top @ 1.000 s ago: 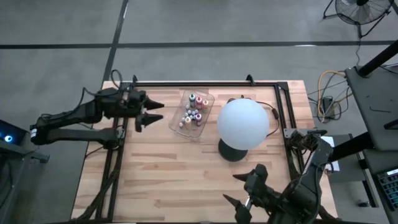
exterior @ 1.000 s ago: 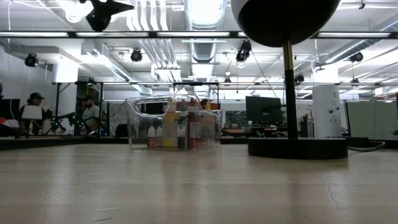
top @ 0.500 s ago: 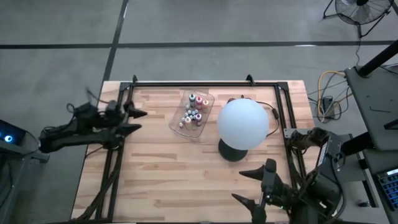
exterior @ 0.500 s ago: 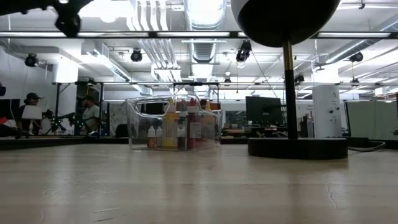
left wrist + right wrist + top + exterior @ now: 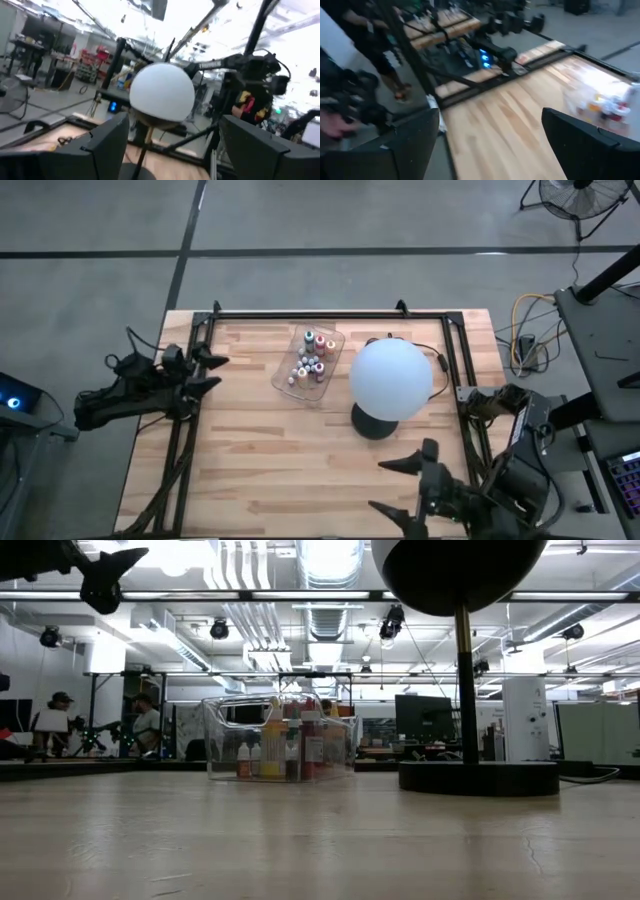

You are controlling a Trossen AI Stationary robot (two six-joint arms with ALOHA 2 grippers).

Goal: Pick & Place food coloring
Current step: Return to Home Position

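Observation:
Several tiny food coloring bottles [image 5: 311, 361] stand upright in a clear plastic tray [image 5: 292, 385] at the table's far middle; the low view shows them [image 5: 285, 750] through the tray wall. My left gripper [image 5: 212, 372] hovers open over the table's left edge, well left of the tray, pointing toward it, and holds nothing. It also shows at the top left of the low view [image 5: 108, 575]. My right gripper [image 5: 382, 485] hangs open above the near right part of the table, pointing left, far from the tray.
A big white globe [image 5: 391, 378] on a black base [image 5: 368, 423] stands just right of the tray. A black frame [image 5: 330, 313] runs along the table's left, far and right edges. Bare wood lies in the near middle. People show in the room beyond [image 5: 55, 720].
My left gripper has drawn back from beside the tray toward the table's left edge and sunk a little, staying open. My right arm has shifted slightly at the near right corner, its gripper still open. The tray and bottles have kept still.

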